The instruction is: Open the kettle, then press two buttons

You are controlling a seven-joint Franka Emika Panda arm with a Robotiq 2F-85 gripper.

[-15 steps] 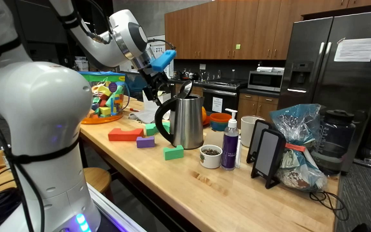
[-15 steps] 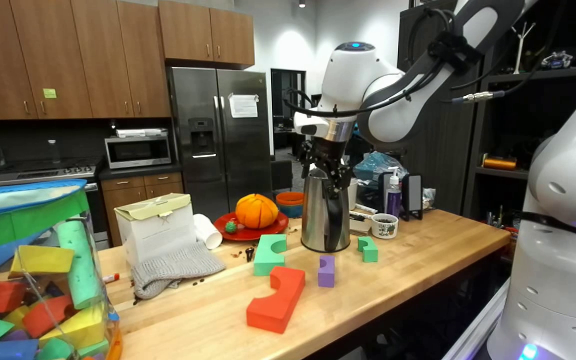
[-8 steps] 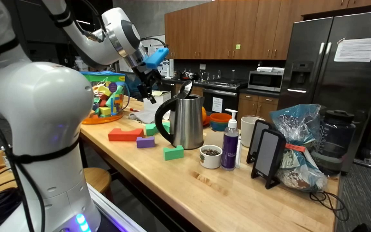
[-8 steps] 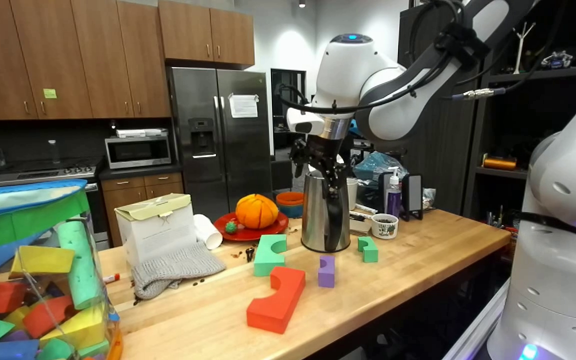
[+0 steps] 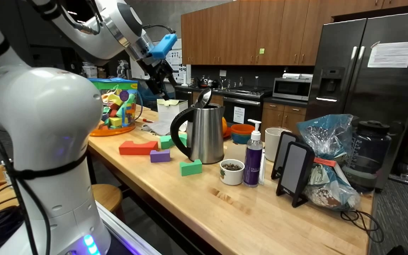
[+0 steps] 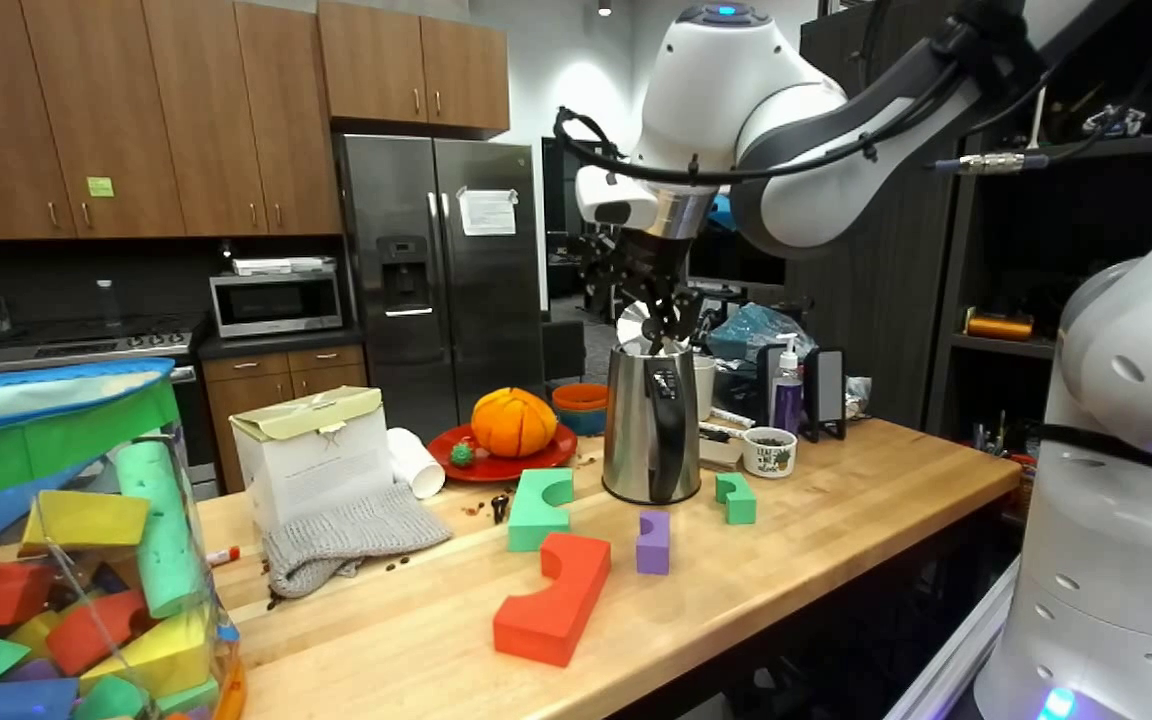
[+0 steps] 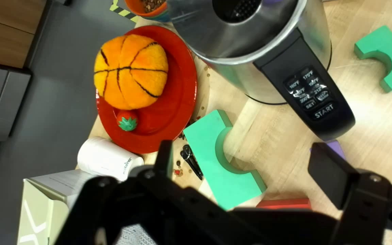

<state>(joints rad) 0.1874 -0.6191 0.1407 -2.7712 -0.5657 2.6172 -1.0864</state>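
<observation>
The silver kettle [image 5: 207, 138] stands upright on the table, its lid [image 5: 204, 98] raised in both exterior views. Buttons [image 7: 310, 92] with temperature labels, SET and START show on the black handle [image 7: 342, 122] in the wrist view. My gripper [image 7: 247, 166] is open, its fingers [image 7: 330, 173] wide apart and nothing held between them. In an exterior view the gripper [image 5: 168, 89] hangs above and to the handle side of the kettle, apart from it. From another angle the gripper [image 6: 641, 310] overlaps part of the lid, so the gap there is hard to judge.
Near the kettle lie green blocks [image 6: 539, 510], a red block [image 6: 556, 600] and a purple block [image 6: 653, 545]. A white cup [image 5: 231, 173] and pump bottle [image 5: 253, 159] stand beside it. A red plate [image 7: 182, 102] holds an orange plush; a white box [image 6: 311, 460] is farther off.
The gripper has risen and drawn back from the kettle, up and to the left in an exterior view. The kettle and its raised lid have stayed put.
</observation>
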